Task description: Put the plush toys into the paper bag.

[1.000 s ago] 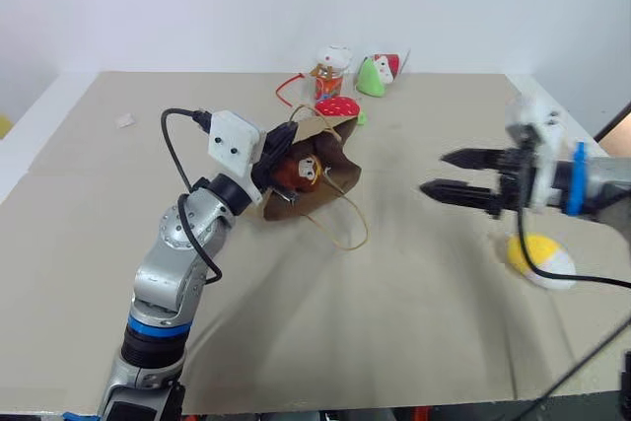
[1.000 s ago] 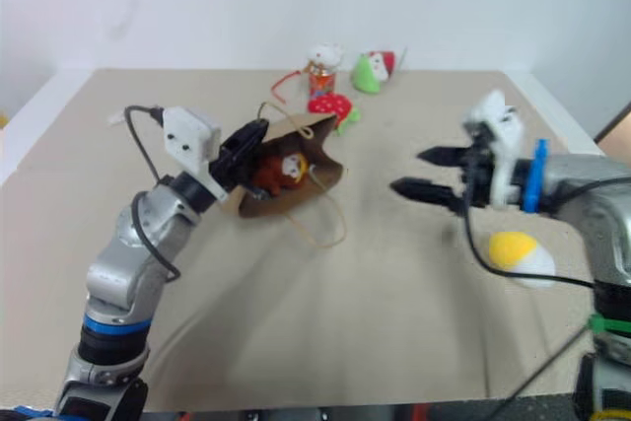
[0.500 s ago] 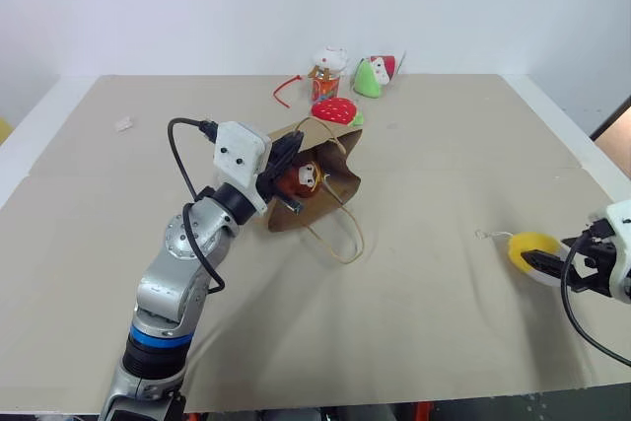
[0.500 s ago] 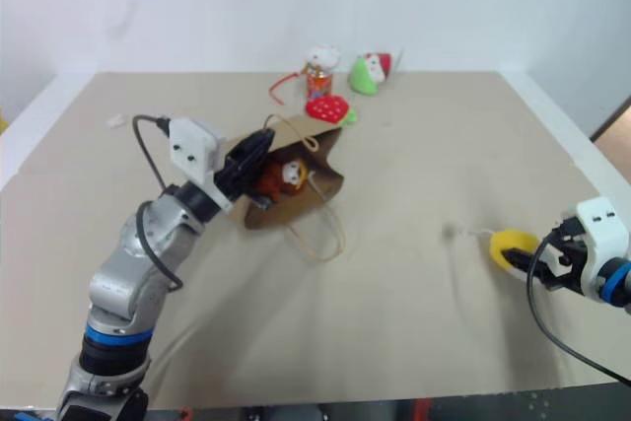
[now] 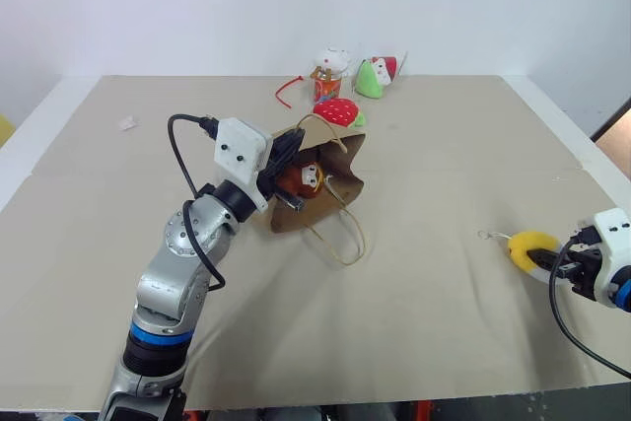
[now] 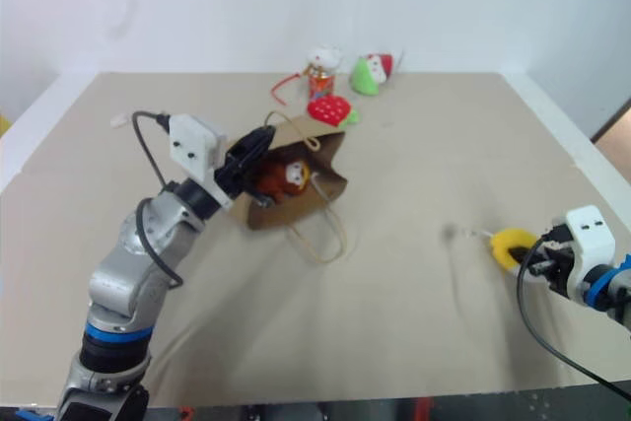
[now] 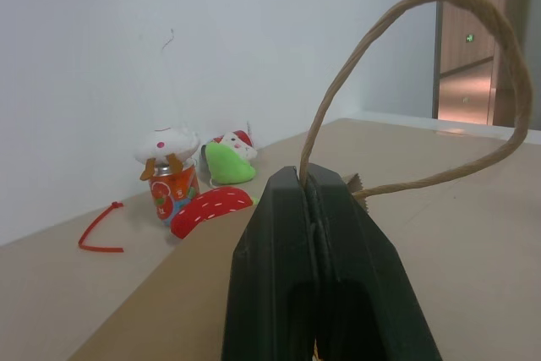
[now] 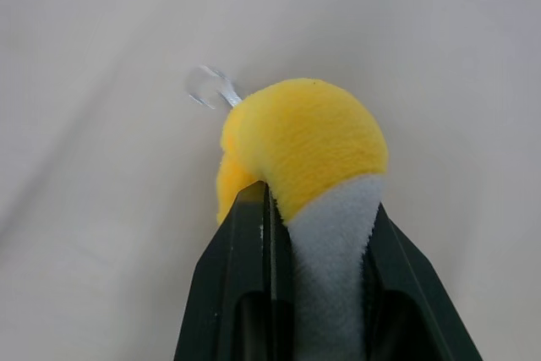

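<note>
The brown paper bag [image 5: 330, 189] lies on its side mid-table with its mouth held up. My left gripper [image 5: 284, 157] is shut on the bag's rim, right at the base of a cord handle [image 7: 406, 19]. Inside the bag's mouth sits the brown monkey [image 5: 301, 179]. Near the table's right edge rests the yellow-and-white plush toy [image 5: 530, 245]. My right gripper [image 8: 317, 209] is shut on that toy, its black fingers [image 8: 245, 243] pinching the white half while the yellow half bulges past the tips.
A red strawberry plush [image 5: 337, 110] lies just behind the bag. Further back stand a green plush [image 5: 372, 76], a small can-shaped toy [image 5: 328, 64] and a red cord [image 5: 286, 88]. A white scrap [image 5: 125, 123] is at far left. The table's right edge [image 5: 592, 170] is close to my right arm.
My right arm swung down and to the right from mid-air to the yellow-and-white toy, and its open fingers closed on it. The left gripper and the bag stayed put.
</note>
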Controlling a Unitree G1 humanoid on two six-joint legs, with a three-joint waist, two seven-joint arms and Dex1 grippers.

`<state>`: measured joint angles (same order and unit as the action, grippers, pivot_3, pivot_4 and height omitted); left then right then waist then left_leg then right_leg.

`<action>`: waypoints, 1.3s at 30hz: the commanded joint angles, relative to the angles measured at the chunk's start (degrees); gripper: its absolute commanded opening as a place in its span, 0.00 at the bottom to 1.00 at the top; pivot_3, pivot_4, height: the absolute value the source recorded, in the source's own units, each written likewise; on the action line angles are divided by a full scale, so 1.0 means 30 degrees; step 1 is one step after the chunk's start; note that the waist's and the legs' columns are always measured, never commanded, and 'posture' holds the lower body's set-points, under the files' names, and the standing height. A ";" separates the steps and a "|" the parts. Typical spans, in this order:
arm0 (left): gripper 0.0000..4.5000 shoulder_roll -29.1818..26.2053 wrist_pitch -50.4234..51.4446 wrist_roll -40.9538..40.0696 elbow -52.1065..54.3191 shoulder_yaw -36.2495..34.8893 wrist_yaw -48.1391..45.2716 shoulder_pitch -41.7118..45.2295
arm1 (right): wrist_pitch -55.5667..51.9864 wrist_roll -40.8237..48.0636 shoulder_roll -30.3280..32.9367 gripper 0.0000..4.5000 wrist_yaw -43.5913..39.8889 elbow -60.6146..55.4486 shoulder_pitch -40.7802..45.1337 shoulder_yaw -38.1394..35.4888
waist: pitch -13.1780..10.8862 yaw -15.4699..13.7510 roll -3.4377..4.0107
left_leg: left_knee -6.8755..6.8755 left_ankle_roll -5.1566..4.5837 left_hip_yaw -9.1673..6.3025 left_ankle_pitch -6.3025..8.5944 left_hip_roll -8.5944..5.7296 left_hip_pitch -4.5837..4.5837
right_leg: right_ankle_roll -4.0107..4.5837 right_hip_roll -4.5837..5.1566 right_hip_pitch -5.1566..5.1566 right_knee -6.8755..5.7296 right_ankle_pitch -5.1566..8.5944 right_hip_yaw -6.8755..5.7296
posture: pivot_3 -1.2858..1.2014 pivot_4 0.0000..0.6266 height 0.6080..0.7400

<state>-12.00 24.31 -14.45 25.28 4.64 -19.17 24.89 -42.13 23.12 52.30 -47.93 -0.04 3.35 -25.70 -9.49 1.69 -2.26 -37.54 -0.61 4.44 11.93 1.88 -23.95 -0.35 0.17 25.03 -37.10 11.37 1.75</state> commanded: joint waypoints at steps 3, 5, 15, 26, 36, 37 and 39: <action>0.00 0.0106 -0.0757 0.0096 -0.0051 -0.0233 0.0035 0.0893 | -0.3702 0.4744 -0.0738 0.20 -0.0333 -0.6460 0.4234 0.2270 | -0.0020 0.0157 0.0038 | 0.0001 -0.0006 -0.0165 -0.0005 -0.0061 0.0028 | -0.0020 -0.0069 0.0019 0.0000 -0.0066 0.0070 | 0.52 0.24 1.00; 0.00 0.0157 -0.0807 0.0142 -0.0168 -0.0237 0.0086 0.1005 | -0.4446 0.5553 -0.1444 0.20 0.0018 -0.7490 0.5323 0.3538 | -0.0025 0.0109 -0.0031 | 0.0001 -0.0003 -0.0311 -0.0021 -0.0083 0.0041 | -0.0005 -0.0184 -0.0053 0.0003 -0.0055 0.0091 | 0.52 0.24 1.00; 0.00 0.0513 -0.0839 0.0204 -0.0173 -0.0057 0.0316 0.1138 | -0.2254 0.2553 -0.6287 0.20 0.2542 -0.4089 1.0924 0.9399 | -0.0022 -0.0122 -0.0041 | 0.0021 -0.0004 -0.0248 -0.0009 -0.0076 -0.0113 | -0.0090 -0.0225 0.0064 0.0013 -0.0080 0.0327 | 0.52 0.24 1.00; 0.00 0.0709 -0.0691 0.0297 -0.0045 0.0109 0.0518 0.1171 | 0.1767 -0.1221 -1.0281 0.20 0.3343 0.1866 1.4351 1.1693 | -0.0022 -0.0120 -0.0042 | 0.0027 -0.0006 -0.0226 -0.0009 -0.0055 -0.0116 | -0.0094 -0.0241 0.0080 0.0011 -0.0094 0.0348 | 0.52 0.24 1.00; 0.00 0.0849 -0.0656 0.0316 -0.0095 0.0053 0.0610 0.1153 | 0.2220 -0.1843 -1.0560 0.84 0.2819 0.2175 1.4450 1.1493 | -0.0022 -0.0119 -0.0042 | 0.0022 -0.0006 -0.0220 -0.0010 -0.0052 -0.0116 | -0.0098 -0.0240 0.0081 0.0008 -0.0104 0.0350 | 0.52 0.24 1.00; 0.00 0.0852 -0.0662 0.0311 -0.0112 0.0047 0.0605 0.1161 | 0.2157 -0.1833 -1.0372 0.84 0.2605 0.1840 1.4377 1.1538 | -0.0022 -0.0119 -0.0042 | 0.0022 -0.0006 -0.0220 -0.0010 -0.0051 -0.0115 | -0.0098 -0.0241 0.0081 0.0008 -0.0104 0.0349 | 0.52 0.24 1.00; 0.00 0.0843 -0.0656 0.0299 -0.0112 0.0039 0.0587 0.1145 | 0.1766 -0.1652 -0.9954 0.94 0.2223 0.0901 1.4139 1.1546 | -0.0022 -0.0119 -0.0042 | 0.0022 -0.0006 -0.0222 -0.0010 -0.0048 -0.0115 | -0.0096 -0.0244 0.0081 0.0008 -0.0103 0.0348 | 0.52 0.24 1.00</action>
<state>-9.72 22.89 -13.56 23.09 4.84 -17.76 27.42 -36.10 17.16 20.25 -38.73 8.69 45.20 10.37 -9.56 1.34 -2.38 -37.48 -0.63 3.77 11.90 1.74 -24.29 -0.64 -0.56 25.27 -37.07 11.06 2.79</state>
